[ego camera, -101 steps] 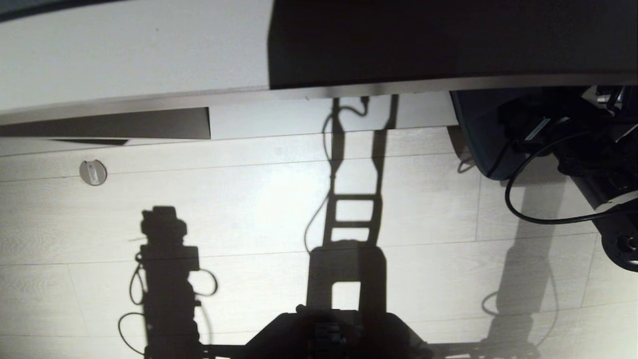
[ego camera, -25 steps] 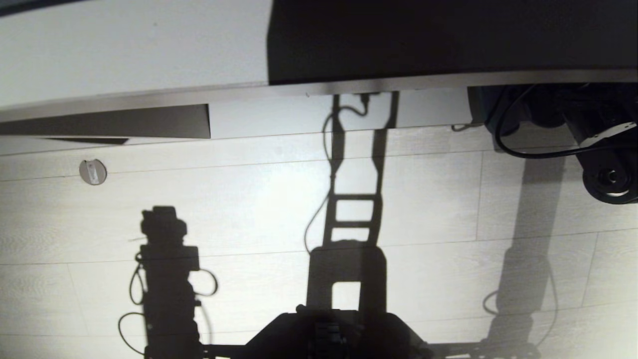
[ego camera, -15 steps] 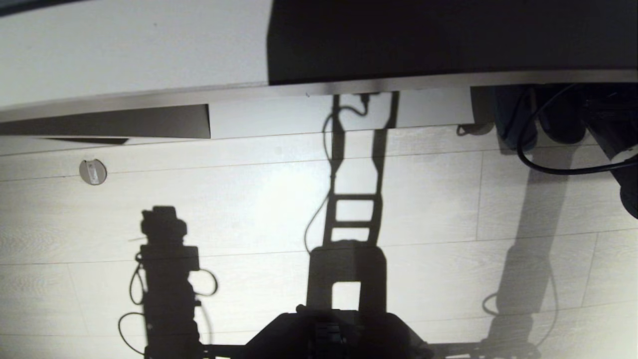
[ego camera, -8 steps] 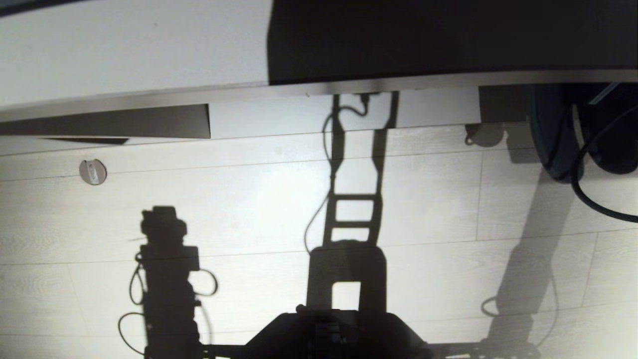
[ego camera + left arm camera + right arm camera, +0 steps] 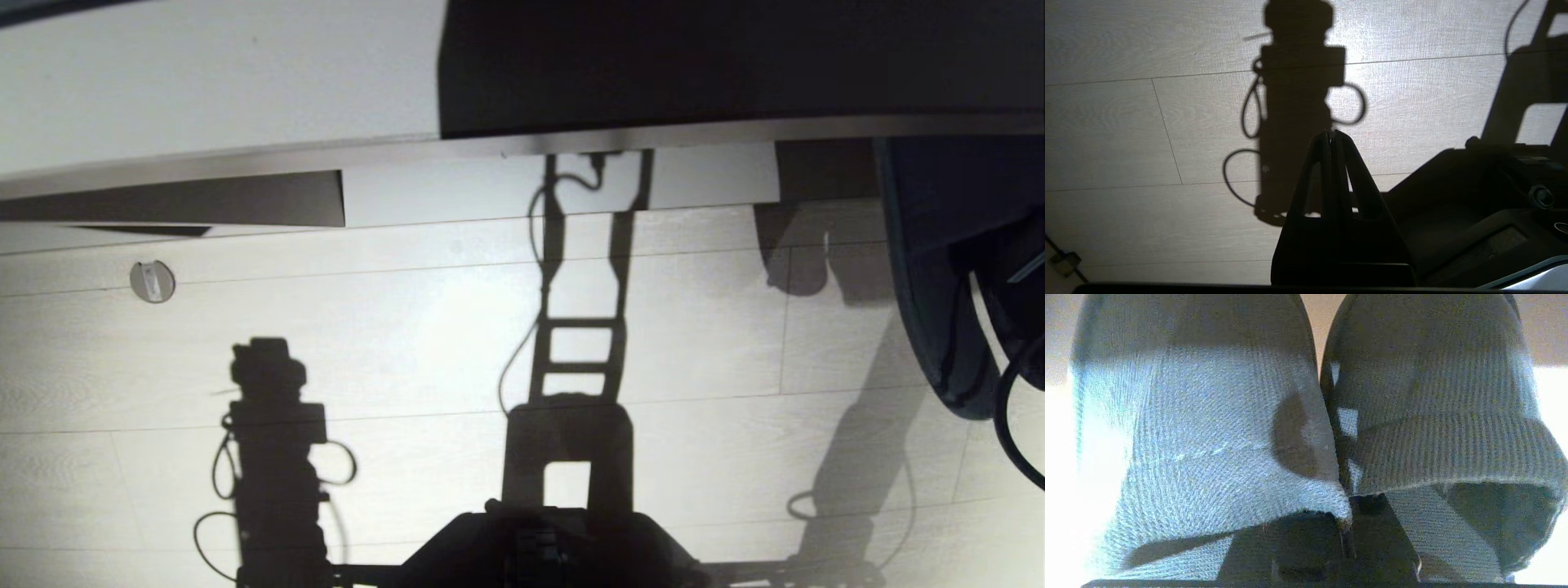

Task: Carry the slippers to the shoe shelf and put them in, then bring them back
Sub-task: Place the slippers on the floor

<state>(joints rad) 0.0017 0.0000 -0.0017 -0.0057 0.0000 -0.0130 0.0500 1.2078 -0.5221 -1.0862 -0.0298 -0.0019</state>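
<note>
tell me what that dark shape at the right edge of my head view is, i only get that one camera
observer: it is the slippers. The right wrist view shows both of them side by side, pressed together along their inner sides.
operator: are both actually gripped or just one
observer: both, as far as the right wrist view shows. The right gripper is shut where the two inner edges of their openings meet, so it pinches the pair together.
</note>
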